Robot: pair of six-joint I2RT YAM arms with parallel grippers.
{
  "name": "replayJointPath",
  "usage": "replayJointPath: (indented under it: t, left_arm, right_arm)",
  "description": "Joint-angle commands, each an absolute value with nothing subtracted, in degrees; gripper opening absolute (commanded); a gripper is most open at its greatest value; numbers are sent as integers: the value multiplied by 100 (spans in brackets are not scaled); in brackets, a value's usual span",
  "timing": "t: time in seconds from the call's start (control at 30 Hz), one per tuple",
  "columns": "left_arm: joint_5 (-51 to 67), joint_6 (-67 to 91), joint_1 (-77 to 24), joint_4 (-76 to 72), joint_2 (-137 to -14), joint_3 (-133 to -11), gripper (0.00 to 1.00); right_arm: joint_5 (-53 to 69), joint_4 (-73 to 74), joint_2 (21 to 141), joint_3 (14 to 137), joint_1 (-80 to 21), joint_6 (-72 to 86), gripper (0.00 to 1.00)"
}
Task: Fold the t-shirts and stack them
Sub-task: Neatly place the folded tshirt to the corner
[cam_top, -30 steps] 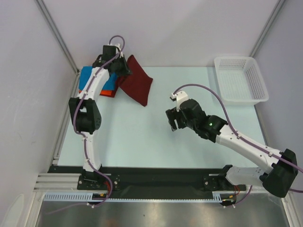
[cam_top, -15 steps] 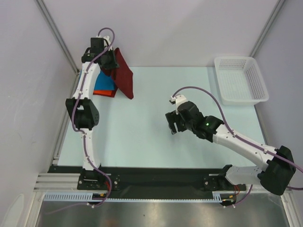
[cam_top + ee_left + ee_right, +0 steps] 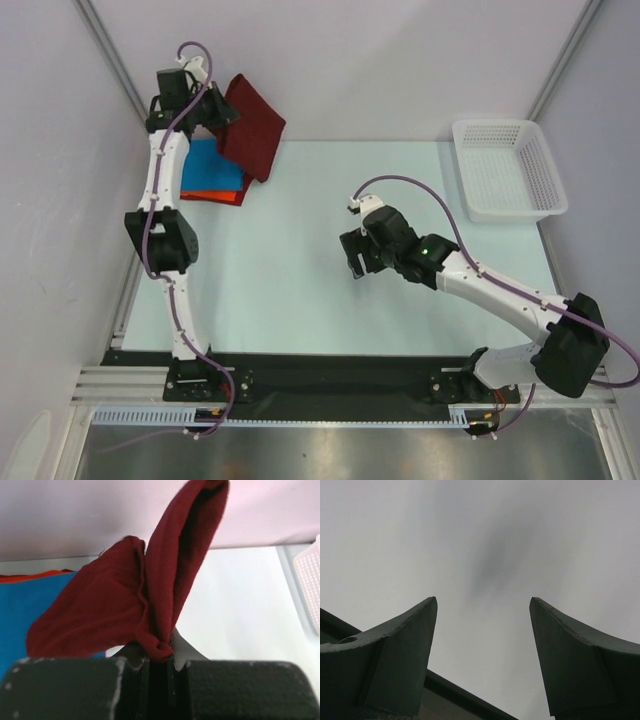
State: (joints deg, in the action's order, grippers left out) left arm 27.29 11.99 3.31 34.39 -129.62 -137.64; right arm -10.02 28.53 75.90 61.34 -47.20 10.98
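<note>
My left gripper (image 3: pixel 216 118) is raised high at the back left and is shut on the folded dark maroon t-shirt (image 3: pixel 252 128), which hangs from it in the air. In the left wrist view the maroon t-shirt (image 3: pixel 125 600) is pinched between the jaws of the left gripper (image 3: pixel 160 655). Below it the folded bright blue t-shirt (image 3: pixel 212 170) lies on the orange-red t-shirt (image 3: pixel 214 197) at the table's back left. The blue t-shirt (image 3: pixel 30 600) also shows in the left wrist view. My right gripper (image 3: pixel 357 268) is open and empty over the table's middle, and its wrist view shows the gripper (image 3: pixel 483 605) above bare table.
A white plastic mesh basket (image 3: pixel 506 168) stands at the back right; its edge shows in the left wrist view (image 3: pixel 310 580). Metal frame posts (image 3: pixel 120 70) and pale walls close in the table at the back corners.
My left gripper has lifted the maroon t-shirt up and to the left, off the table and above the blue and orange-red stack. The right arm has shifted slightly left.
</note>
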Motion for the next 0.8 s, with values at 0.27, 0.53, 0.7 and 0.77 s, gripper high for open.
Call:
replayJointPath:
  t: [0.27, 0.53, 0.7, 0.77]
  left_arm:
    - [3726, 1722, 879, 2742, -12796, -14115, 0]
    - [3771, 1837, 1063, 2979, -12807, -14151, 0]
    - [3919, 1837, 1081, 2935, -12586, -13843, 0]
    - [3955, 1915, 1134, 2944, -12726, -13965, 0]
  right_arm:
    - [-984, 2795, 8103, 6793, -4799, 1187, 80]
    - [-1011, 2953, 8226, 6899, -4825, 1178, 80]
    - [-967, 2883, 8419, 7084, -4825, 1125, 80]
    - [-932, 2865, 8455, 7145, -4834, 1134, 80]
